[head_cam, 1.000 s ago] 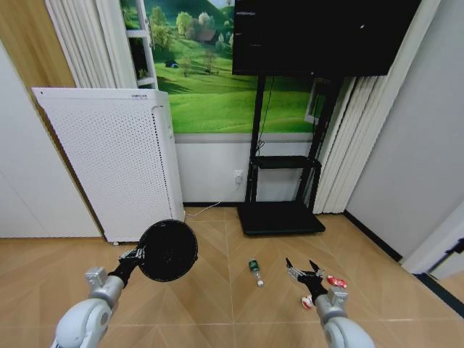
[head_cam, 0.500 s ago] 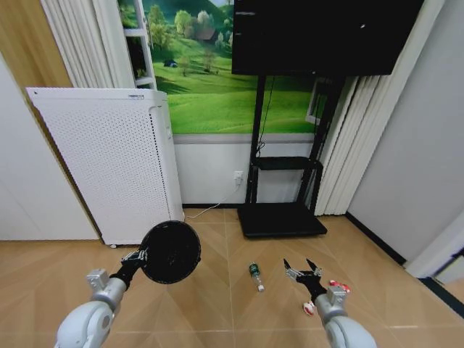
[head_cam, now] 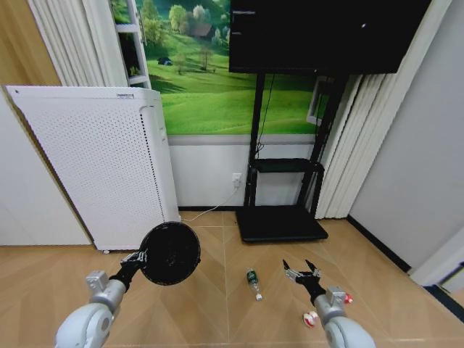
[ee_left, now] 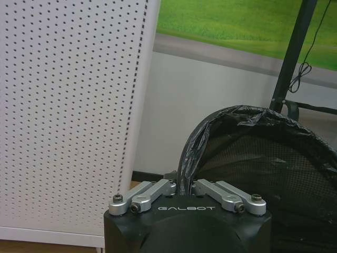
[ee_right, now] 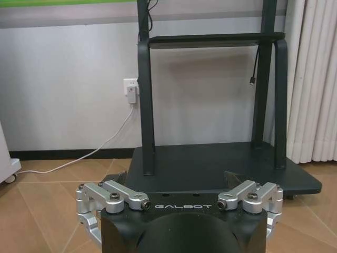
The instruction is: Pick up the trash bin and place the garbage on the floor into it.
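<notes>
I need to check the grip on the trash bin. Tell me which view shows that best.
The left wrist view: the left gripper is shut on the trash bin at its liner-covered rim, seen close up. The head view shows the whole bin held up off the floor, with the grip small. The right wrist view faces the TV stand.

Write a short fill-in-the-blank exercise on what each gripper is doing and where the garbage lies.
1. The left gripper is shut on the rim of the ____.
2. The right gripper holds nothing; it is ____.
3. The green bottle lies on the ____.
4. The trash bin is lined with a black ____.

Missing words: trash bin; open; floor; bag
</notes>
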You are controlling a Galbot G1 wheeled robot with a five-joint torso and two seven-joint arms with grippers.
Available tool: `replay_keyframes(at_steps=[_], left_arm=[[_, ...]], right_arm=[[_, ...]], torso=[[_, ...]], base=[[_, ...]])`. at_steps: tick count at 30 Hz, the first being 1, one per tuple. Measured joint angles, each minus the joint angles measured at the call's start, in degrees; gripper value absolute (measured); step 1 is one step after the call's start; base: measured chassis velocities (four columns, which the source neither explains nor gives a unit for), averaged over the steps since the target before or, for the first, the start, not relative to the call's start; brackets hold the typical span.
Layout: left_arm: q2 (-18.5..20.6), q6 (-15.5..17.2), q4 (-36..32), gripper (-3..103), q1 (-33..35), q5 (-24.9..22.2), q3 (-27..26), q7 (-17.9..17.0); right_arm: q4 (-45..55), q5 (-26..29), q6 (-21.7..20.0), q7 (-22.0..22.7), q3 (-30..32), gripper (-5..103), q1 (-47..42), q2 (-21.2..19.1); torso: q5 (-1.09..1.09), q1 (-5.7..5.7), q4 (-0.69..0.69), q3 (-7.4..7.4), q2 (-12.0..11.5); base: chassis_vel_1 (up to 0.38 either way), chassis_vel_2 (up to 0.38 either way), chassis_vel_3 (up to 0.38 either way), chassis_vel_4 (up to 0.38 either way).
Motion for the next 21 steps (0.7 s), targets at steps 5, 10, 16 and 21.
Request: replay_keyframes(at_steps=[5, 10, 16, 21], left_arm=[[-0.19, 0.00, 0.09, 4, 0.06, 0.02, 0.03, 0.13], [-0.24, -0.06, 0.52, 4, 0.11, 0.02, -0.29, 0.46], [-0.38, -0.40, 1.27, 4, 0.07, 0.03, -0.72, 1.14], [-0.58, -0.54, 1.63, 4, 0.15, 0.03, -0.94, 1.79]], right_arm=[[-0.05, -0.49, 0.00, 0.00, -0.21, 100, 0.11, -0.01], [-0.77, -2.20, 0.10, -0.02, -0.53, 100, 0.54, 0.12], [-1.12, -2.61, 0.02, 0.15, -1.16, 100, 0.71, 0.42], [-1.19, -2.86, -0.27, 0.27, -1.75, 100, 1.12, 0.56]], torso=[[0.02, 0.00, 0.00, 0.00, 0.00], [0.01, 0.00, 0.00, 0.00, 0.00], [0.00, 0.00, 0.02, 0.00, 0.00], [0.01, -0.01, 0.01, 0.00, 0.00]], base=[[-0.138, -0.163, 0.152, 0.156], [-0.089, -0.063, 0.075, 0.059], [0.007, 0.047, 0.005, -0.032], [-0.055, 0.094, 0.053, -0.098]])
